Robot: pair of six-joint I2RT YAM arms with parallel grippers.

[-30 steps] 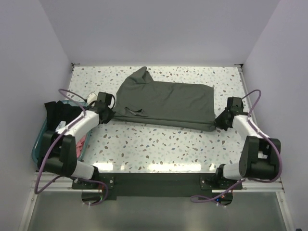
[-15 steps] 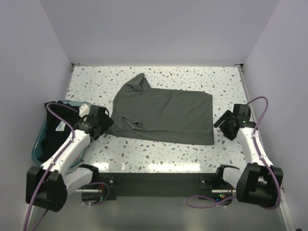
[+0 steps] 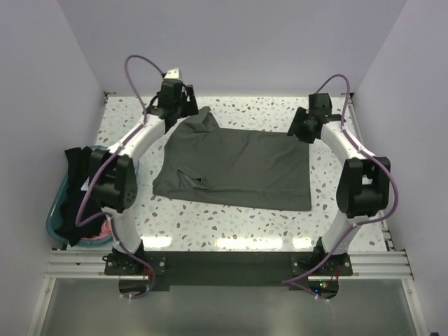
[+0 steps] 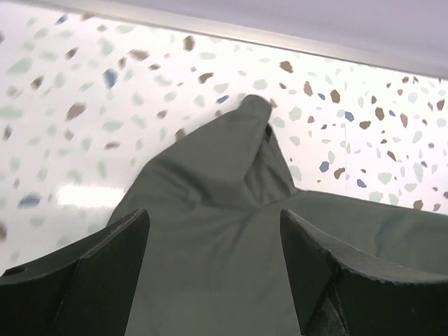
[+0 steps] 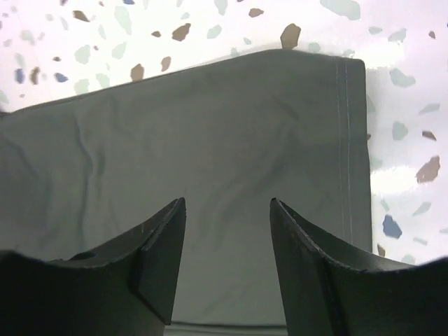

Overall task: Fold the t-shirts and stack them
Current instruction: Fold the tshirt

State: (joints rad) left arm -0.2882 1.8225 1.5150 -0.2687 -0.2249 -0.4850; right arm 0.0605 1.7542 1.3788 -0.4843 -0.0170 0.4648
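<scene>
Olive t-shirt [image 3: 238,168] — released, now flat.

Olive t-shirt [image 3: 238,164] on speckled table [image 3: 280,218]

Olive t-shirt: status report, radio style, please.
Open, empty: left fingers, right fingers, over its far edge. Flat on table, unheld: olive t-shirt. Nothing in the way.

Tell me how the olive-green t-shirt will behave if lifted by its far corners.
Probably floppy: the olive-green t-shirt lies flat with soft creases and a bunched far-left corner, so it should sag between grip points. Likely light, since the cloth looks thin. Pushed, it would probably wrinkle rather than slide.
</scene>
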